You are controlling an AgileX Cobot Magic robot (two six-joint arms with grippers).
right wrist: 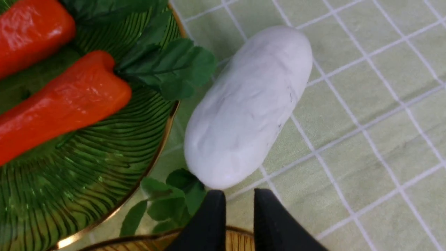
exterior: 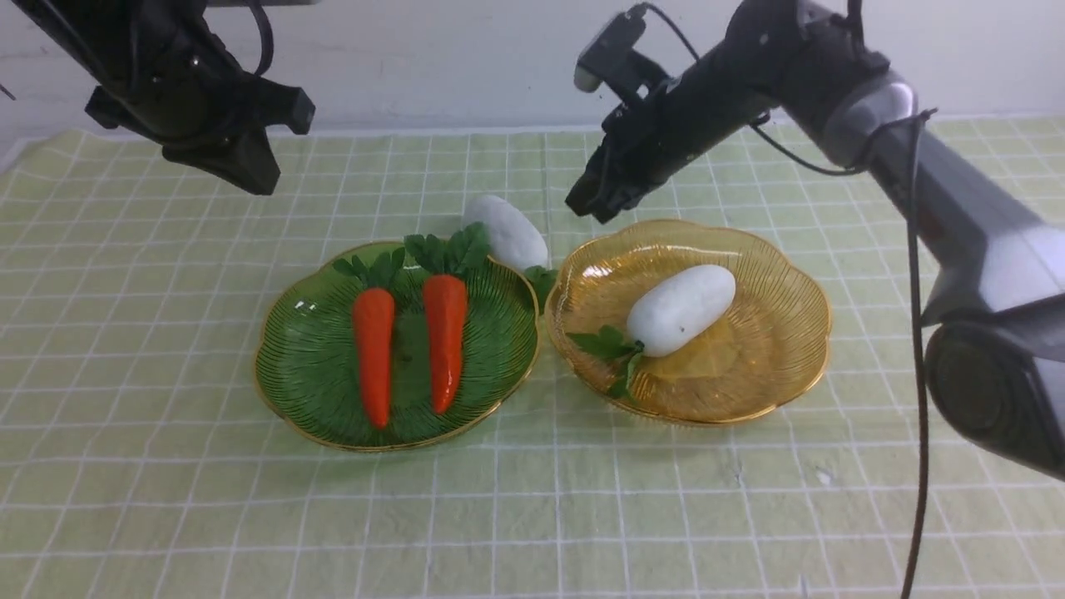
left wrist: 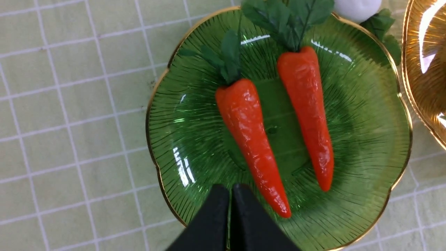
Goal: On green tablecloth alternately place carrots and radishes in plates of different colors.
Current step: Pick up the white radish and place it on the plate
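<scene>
Here, left fingers (left wrist: 209,223) together, empty, right fingers (right wrist: 207,223) slightly parted, near radish (right wrist: 247,104)

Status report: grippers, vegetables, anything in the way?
Left gripper shut, empty, raised; both carrots in green plate. One radish in amber plate. Right gripper slightly open, empty, by loose radish on cloth; green plate rim alongside.

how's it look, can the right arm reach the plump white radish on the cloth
Probably yes: the right gripper hovers beside the white radish, nothing between; the green ribbed plate crowds one side.
</scene>
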